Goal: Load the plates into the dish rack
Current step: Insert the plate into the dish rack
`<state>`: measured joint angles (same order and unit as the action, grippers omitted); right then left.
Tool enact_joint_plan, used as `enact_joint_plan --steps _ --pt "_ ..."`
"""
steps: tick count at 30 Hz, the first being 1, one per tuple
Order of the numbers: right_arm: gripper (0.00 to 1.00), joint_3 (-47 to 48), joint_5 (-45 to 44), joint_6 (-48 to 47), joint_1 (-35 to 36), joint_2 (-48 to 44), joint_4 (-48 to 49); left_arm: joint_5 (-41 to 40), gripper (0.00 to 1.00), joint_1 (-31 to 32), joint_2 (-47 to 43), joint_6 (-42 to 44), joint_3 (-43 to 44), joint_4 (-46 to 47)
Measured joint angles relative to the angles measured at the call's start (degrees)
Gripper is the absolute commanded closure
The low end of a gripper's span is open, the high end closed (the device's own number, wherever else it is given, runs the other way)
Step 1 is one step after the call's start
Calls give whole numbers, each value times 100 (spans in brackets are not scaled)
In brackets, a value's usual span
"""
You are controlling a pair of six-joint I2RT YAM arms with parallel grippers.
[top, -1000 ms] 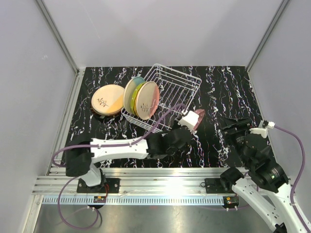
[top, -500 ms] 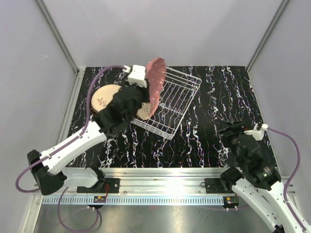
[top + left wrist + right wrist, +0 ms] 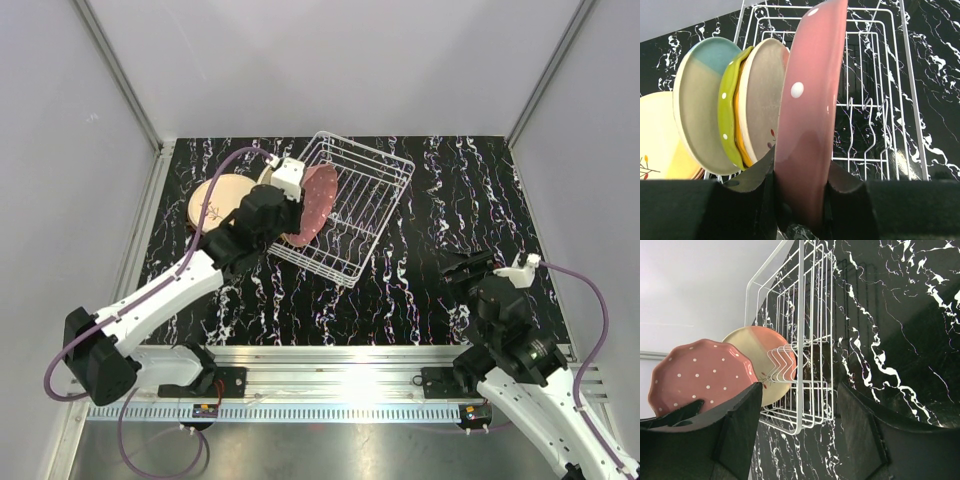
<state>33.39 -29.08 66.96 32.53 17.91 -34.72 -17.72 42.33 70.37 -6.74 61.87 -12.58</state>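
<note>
The pink plate [image 3: 807,125], dotted white, stands on edge and close to upright over the left end of the dish rack [image 3: 372,200]; the left gripper [image 3: 800,190] clamps its rim, one black finger pressed to each face; whether the plate touches the wires cannot be told. Just beside it on the left, four plates stand in the rack: a peach-cream plate [image 3: 762,95] nearest, then an orange plate, then a yellow-green plate [image 3: 730,115], then a cream-blue plate [image 3: 697,105], each leaning against the next; the rest of the rack's slots lie to the right of the pink plate. Left of the rack, a stack of plates [image 3: 218,200] lies flat on the table [image 3: 450,200], the top one peach with a dark sprig. The table is black with white veining. Well apart to the right, the right gripper [image 3: 465,270] hangs above the table, pointed towards the rack; its jaws stand wide with nothing between them.
</note>
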Motion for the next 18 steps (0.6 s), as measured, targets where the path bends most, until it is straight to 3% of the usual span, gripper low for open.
enact_joint_plan --steps 18 --pt "29 -264 -197 -356 0 59 271 -608 100 -9 1040 221 466 -70"
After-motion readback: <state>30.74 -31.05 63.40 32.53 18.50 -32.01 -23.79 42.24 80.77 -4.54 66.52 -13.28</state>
